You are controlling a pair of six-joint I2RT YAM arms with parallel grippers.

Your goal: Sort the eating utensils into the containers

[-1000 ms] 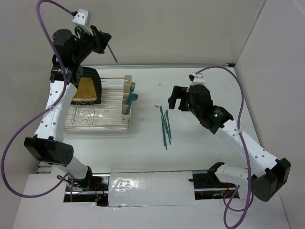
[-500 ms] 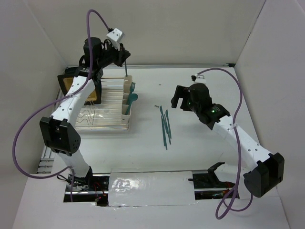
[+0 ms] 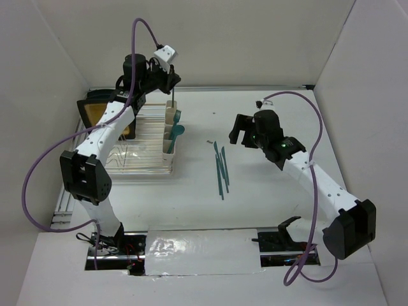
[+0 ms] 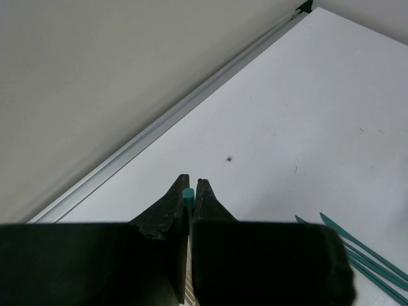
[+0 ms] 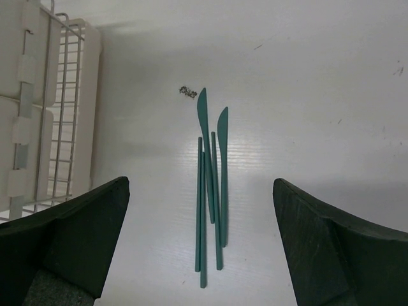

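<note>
From where I stand, the left tool [image 3: 167, 86] is clamped on a teal utensil [image 4: 187, 195]. Its long axis is upright, with the lower end pointing down at the far cutlery cup [image 3: 171, 113] near the desk's far-left corner. If it's let go off-line, I reckon it clips the rim and drops into the wire rack [image 3: 131, 150]. The right tool [image 3: 238, 132], jaws wide apart, hovers beside loose knives [image 5: 220, 137] mid-desk, blades toward the far edge.

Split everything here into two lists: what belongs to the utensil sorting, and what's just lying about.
Job: loose teal utensils; fork and spoon in the cream cups; pinched utensil in the left gripper.
Lying about: wire dish rack; tan-and-black board; small dark speck.
</note>
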